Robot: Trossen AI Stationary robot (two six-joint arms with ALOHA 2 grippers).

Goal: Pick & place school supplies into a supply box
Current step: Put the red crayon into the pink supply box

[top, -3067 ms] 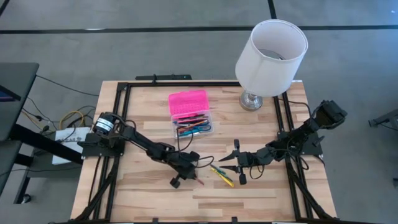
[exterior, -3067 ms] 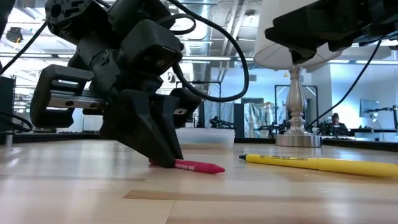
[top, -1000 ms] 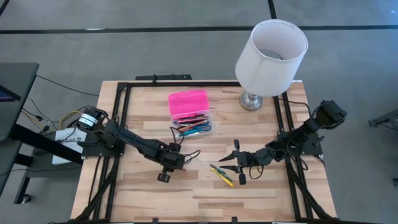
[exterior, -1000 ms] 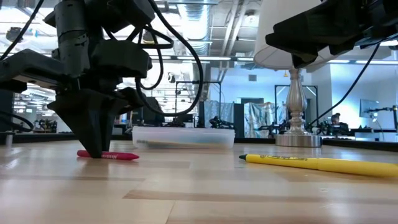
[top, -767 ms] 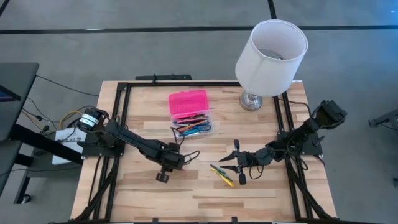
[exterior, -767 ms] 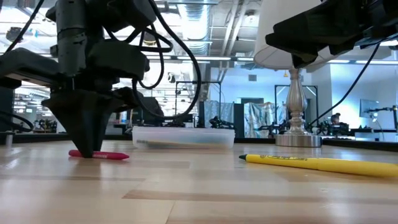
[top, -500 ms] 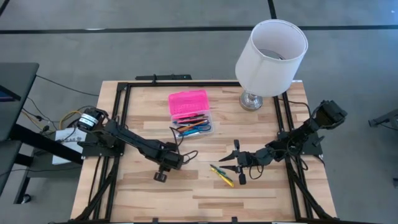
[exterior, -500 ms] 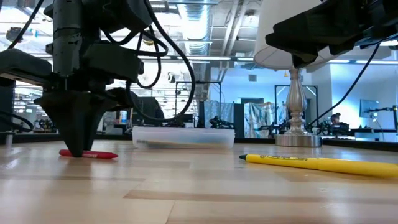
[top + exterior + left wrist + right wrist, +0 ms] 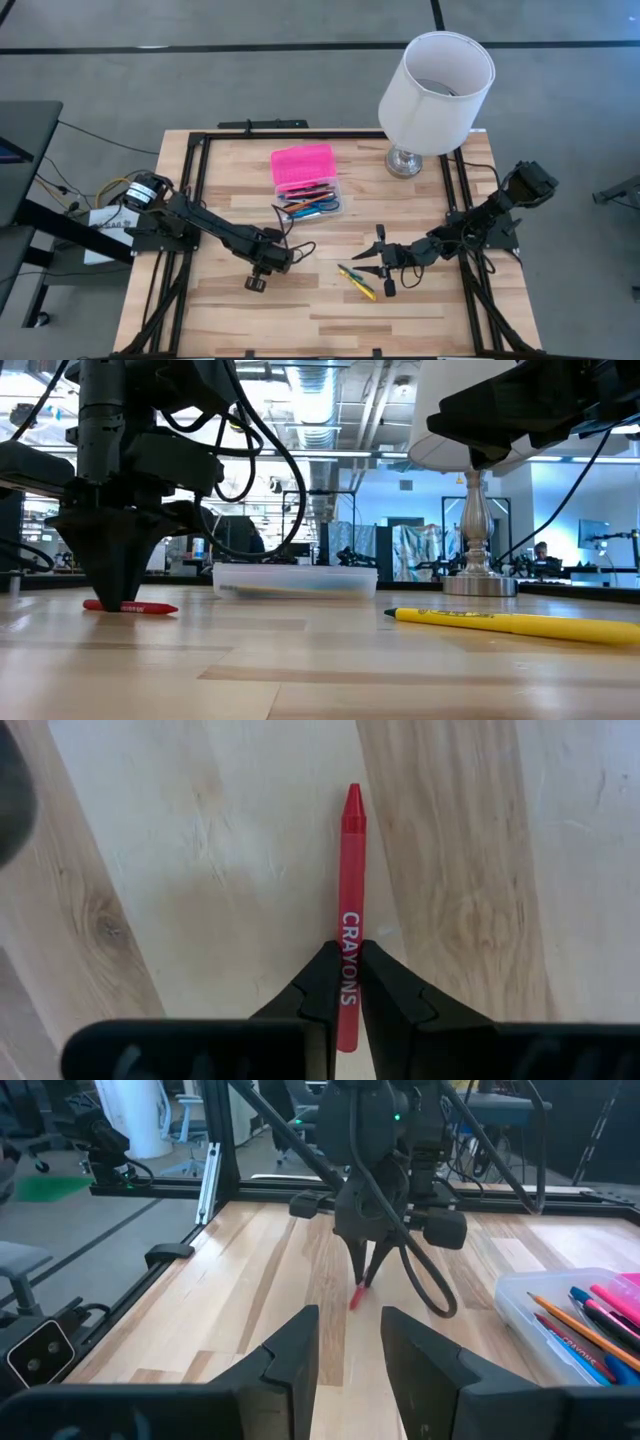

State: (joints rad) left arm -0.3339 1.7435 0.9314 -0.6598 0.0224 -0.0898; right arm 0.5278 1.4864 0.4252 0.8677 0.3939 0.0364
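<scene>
One supply box sat open on the table, its hot-pink lid thrown back on the side toward the lamp's end of the table and its clear base holding a bundle of pens and pencils too crowded to count from above. From the right wrist view, at least four sticks showed inside the base: an orange pencil, a blue one, a pink one and a dark one.

Outside the box lay three loose items. One red crayon rested on the wood on the near side of the box, toward the left arm's edge of the table, pinched near its blunt end between the left gripper, whose two fingers were pressed shut against it with the tips down at the tabletop. The crayon still touched the table along its length. One yellow marker and one green pencil lay side by side on the near side of the box, toward the right arm.

The right gripper hung just beside that pair, on the side away from the box, its two fingers spread apart with nothing between them.

One white lamp stood on a metal foot beyond the box, toward the far right corner.
</scene>
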